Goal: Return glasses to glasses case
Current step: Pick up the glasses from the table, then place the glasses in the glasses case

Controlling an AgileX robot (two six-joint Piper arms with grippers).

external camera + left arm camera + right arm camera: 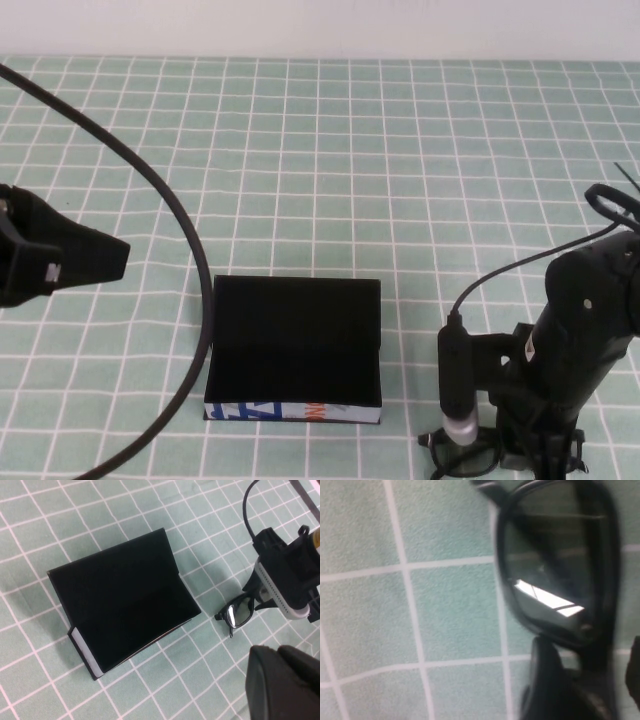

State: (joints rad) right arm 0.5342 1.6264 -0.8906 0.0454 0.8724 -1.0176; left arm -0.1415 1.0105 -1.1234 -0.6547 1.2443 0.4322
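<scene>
The glasses case lies open in the middle of the table, black inside, with its white strip printed blue and orange facing me; it also shows in the left wrist view. The glasses lie on the cloth to the right of the case, at the near edge, and show in the left wrist view and the right wrist view. My right gripper is down on them, open, with the frame's rim between its fingers. My left gripper hovers shut and empty at the far left.
A green cloth with a white grid covers the table. A black cable arcs from the left arm down past the case's left side. A small silver-tipped camera hangs on the right arm beside the glasses.
</scene>
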